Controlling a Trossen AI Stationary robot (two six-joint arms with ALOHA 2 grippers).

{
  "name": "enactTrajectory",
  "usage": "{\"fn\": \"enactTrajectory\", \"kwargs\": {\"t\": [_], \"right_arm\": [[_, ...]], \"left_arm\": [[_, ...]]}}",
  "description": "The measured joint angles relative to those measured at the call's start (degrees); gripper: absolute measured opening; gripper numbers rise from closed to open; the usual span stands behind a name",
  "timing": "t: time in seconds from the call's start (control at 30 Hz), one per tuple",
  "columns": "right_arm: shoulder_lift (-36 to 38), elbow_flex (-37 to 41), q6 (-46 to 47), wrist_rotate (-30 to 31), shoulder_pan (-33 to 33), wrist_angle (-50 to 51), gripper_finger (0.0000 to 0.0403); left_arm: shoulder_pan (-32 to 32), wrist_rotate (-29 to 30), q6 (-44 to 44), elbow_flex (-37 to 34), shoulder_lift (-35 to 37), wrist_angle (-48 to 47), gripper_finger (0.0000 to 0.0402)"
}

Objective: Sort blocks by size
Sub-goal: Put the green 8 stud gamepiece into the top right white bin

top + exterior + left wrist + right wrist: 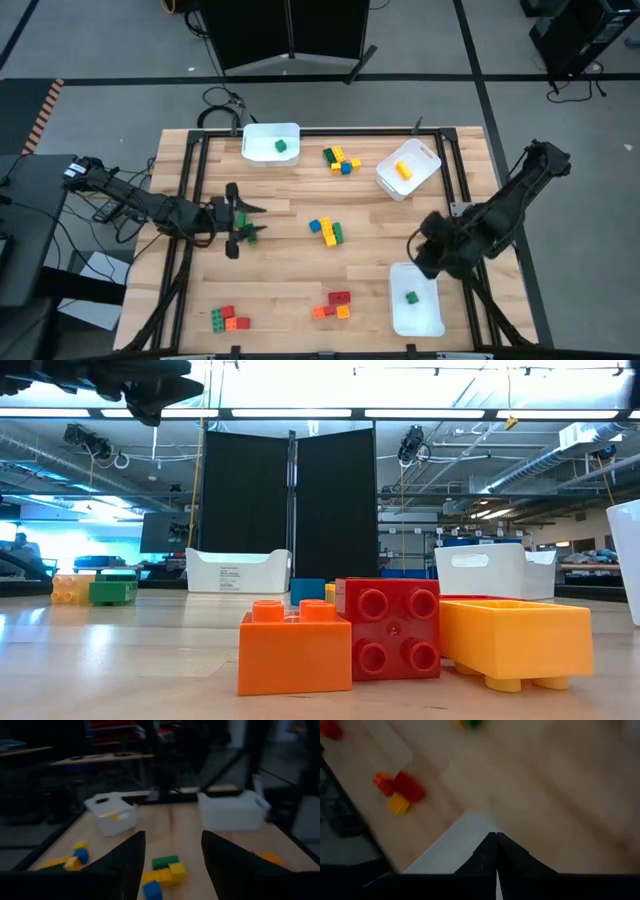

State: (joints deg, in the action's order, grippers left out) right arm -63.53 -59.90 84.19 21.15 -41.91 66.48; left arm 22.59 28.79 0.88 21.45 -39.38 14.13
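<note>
We should lift our right gripper [432,262] clear of the near white bin [417,312] before reaching for the red, orange and yellow blocks [334,305] just beside it. Its fingers are pressed together, empty, above the bin's rim; a green block [411,297] lies inside. Our left gripper [240,222], spread, hovers well away, aimed at the central blue, yellow and green blocks [326,230].

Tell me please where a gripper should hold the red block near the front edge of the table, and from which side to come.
Likely from straight above. The red block lies on its side, studs facing the camera, with an orange block and a yellow block close beside it in the low view. Gripping its two freer side faces, not those facing these neighbours, looks safest. The shut right gripper is nearest and must open first.
</note>
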Motion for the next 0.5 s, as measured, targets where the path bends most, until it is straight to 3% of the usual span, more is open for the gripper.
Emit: {"fn": "enactTrajectory", "kwargs": {"t": [0.1, 0.23, 0.37, 0.5], "right_arm": [[2.1, -0.02, -13.55, 6.19, 2.78, -0.57, 0.0009], [3.71, -0.02, -25.63, 10.24, 8.41, -2.18, 0.0007], [4.41, -0.02, -33.55, 10.43, 15.46, -2.35, 0.001], [4.99, 0.41, -44.85, 6.78, 22.35, -6.06, 0.0009]], "left_arm": [[-0.03, 3.75, -1.61, 0.0, 0.0, 0.23, 0.0203], [-0.02, 3.97, -2.4, 0.0, 0.0, 0.24, 0.0203], [-0.09, 7.99, -8.91, 0.0, -0.37, 0.29, 0.0202], [-0.13, 12.84, -12.69, 0.96, -1.56, -0.03, 0.0202]]}}
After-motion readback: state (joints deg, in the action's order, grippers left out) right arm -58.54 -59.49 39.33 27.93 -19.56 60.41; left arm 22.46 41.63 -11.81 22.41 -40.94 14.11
